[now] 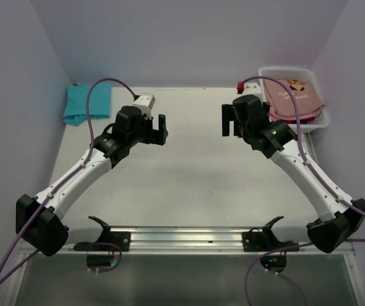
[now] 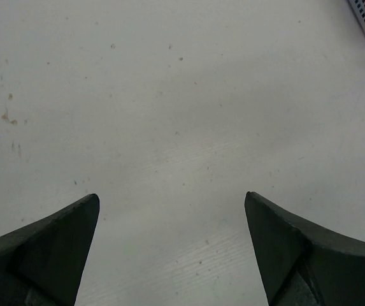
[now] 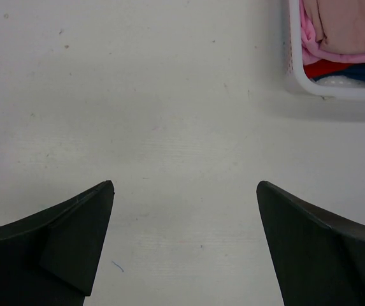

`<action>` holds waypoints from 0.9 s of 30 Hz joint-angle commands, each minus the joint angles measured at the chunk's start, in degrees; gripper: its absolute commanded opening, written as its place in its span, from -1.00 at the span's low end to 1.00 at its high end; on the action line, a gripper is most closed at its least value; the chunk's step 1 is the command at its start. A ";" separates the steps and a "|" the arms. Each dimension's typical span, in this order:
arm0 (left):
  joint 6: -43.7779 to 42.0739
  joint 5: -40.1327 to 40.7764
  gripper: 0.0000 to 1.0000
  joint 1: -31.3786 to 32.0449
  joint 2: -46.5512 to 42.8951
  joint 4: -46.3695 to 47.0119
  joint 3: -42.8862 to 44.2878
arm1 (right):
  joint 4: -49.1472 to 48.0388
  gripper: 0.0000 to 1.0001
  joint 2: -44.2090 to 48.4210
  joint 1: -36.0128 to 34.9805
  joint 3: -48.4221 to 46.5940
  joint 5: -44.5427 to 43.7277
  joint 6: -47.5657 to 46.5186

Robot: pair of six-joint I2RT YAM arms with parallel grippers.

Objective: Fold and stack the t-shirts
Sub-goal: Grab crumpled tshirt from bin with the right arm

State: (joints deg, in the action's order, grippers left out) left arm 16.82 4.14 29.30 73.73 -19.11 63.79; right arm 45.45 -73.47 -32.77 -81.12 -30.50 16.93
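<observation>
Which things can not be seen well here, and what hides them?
- Salmon shirt, top view: its print is too small to read.
- Basket, top view: the right arm covers its left side; the salmon shirt hides clothes beneath.
- Pink shirt, right wrist view: cut off by the picture's edge.
- Teal shirt, top view: a cable crosses it.

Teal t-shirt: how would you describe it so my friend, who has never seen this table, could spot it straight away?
Start at the white table and look to its far left corner, by the wall. The teal t-shirt lies there folded into a flat rectangle, directly on the tabletop. It is the only shirt outside the white basket in the far right corner, where a salmon-brown t-shirt tops the pile.
</observation>
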 commanded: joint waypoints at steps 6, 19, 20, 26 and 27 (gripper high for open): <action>-0.21 -2.73 1.00 -3.28 -8.78 1.01 -6.22 | -5.90 0.98 -10.71 5.07 -6.06 -4.05 -1.90; 0.84 -3.88 1.00 -7.59 -15.80 -4.70 -10.53 | 11.14 0.98 -53.42 28.80 -55.87 3.07 2.06; 1.02 -3.53 1.00 -7.68 -16.42 -5.05 -11.22 | 12.72 0.98 -57.27 29.60 -58.51 3.86 2.06; 3.22 -3.35 1.00 -7.85 -21.43 -5.58 -14.56 | 7.04 0.97 -60.30 36.37 -58.72 6.68 4.07; 3.39 -3.44 1.00 -7.85 -21.87 -5.76 -14.74 | 6.50 0.97 -60.38 37.34 -57.67 6.77 6.08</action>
State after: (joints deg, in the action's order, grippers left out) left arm 18.46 1.06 21.87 54.11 -24.58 50.02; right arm 53.21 -134.37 0.99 -139.11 -25.50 19.55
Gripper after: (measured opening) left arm 0.997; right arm 0.987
